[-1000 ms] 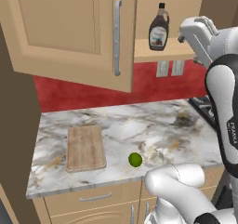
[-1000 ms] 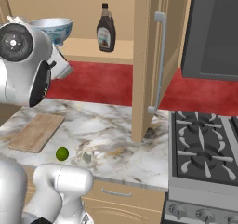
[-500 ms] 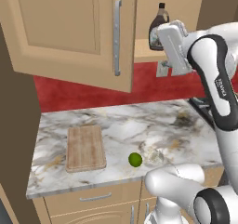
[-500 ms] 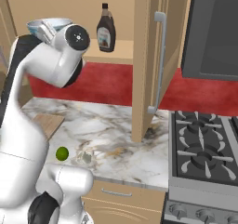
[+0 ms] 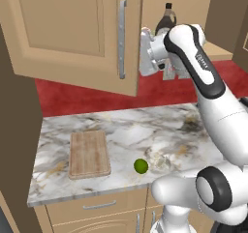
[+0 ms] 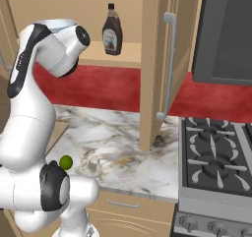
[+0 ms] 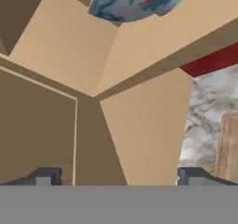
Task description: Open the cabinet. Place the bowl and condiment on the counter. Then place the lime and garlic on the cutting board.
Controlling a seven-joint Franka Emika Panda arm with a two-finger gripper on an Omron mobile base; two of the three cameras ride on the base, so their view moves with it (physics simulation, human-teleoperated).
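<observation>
Cabinet [image 5: 72, 34] open, and I am reaching behind the left door with an empty claw [image 7: 118, 179] to push it wider.

The cabinet doors stand swung out on both sides of me, but the step in hand, as I judge it, is opening the left one further. The bowl sits ahead of my claw and above its line, so once the door is wider I should rise to rim level, keep clear of the door edge beside me, and close on the wall of the bowl, not its foot. The worktop [image 5: 145, 130] lies well below my claw, with the cutting board [image 5: 88, 153], the lime [image 5: 141, 166] and the pale garlic [image 5: 160, 162] just beside the lime. The condiment [image 6: 112, 29] stands on the same shelf, off to my side. My claw is spread wide, holding nothing and touching nothing.
</observation>
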